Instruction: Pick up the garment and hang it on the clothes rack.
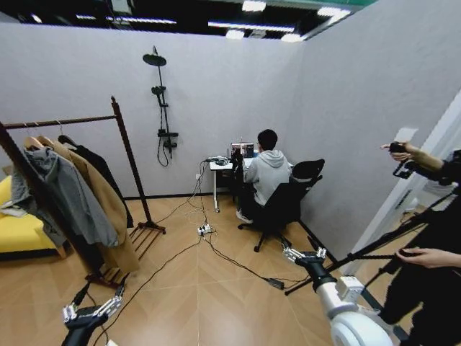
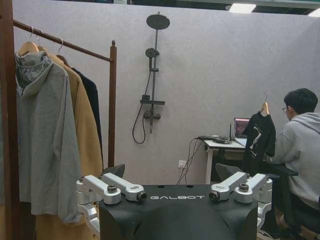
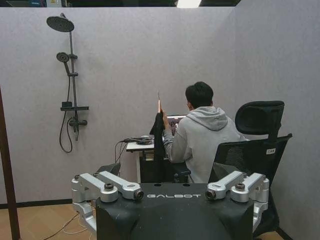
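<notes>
Black cloth on a pale wooden hanger: the garment (image 2: 259,136) is hanging across the room by the small white desk (image 2: 220,145), its metal hook pointing up, just beside the seated person (image 3: 201,135) in the grey hoodie. In my right wrist view I am seeing it edge-on (image 3: 159,131), a dark narrow drape between the desk and that person's arm. What is holding the hanger up I cannot tell.

I am judging it to be light and soft, a limp thing that will swing and fold if I take it by the fabric. The hanger is the stiff part, so the neck just under the hook, or the wooden shoulder, looks to me like the right place to take hold; the smooth wood may slip in metal fingers, so I am expecting to need a firm, centred pinch.

My left gripper (image 1: 91,311) is hovering well above the wooden floor, at the height of the clothes on the rack, fingers spread wide and holding nothing. My right gripper (image 1: 303,254) is reaching forward toward the desk side, also spread apart and touching nothing, well apart from the garment. The rack is already carrying a grey hooded jacket (image 2: 42,135), a tan coat (image 2: 85,135) and a dark one behind them.
</notes>
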Robot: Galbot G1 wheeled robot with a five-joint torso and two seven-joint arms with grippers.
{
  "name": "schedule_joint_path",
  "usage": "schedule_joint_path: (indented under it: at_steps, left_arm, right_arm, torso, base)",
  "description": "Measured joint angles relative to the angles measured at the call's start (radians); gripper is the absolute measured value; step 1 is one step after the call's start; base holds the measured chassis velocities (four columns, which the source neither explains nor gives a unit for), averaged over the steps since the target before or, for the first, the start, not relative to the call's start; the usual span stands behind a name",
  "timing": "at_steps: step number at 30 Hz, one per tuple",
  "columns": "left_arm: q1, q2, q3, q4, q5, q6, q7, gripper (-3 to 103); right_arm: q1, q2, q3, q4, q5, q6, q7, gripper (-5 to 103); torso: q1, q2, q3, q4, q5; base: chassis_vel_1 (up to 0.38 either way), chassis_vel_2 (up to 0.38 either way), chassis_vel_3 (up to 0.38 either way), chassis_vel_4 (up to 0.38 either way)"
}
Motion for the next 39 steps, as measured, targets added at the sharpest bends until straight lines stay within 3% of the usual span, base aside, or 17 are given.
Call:
schedule_joint_path:
  at_steps: [26,39]
  left_arm:
    - [0.0,0.0,0.0,0.0,0.0,0.0,0.0,100]
    - [0.0,0.0,0.0,0.0,0.0,0.0,0.0,100]
  right_arm:
    - [-0.02,0.007,0.0,-0.011,-0.022,0.044,-0.043,100]
    - [-0.023,0.014,-0.006,-0.01,-0.027,0.05,-0.043,100]
  torso:
    - [0.001,0.0,0.0,0.0,-0.0001]
    - [0.001,0.0,0.0,0.0,-0.0004]
  base:
    - [0.008,-0.006,-0.004,0.008]
    - [-0.152,0.149,0.147,-0.136]
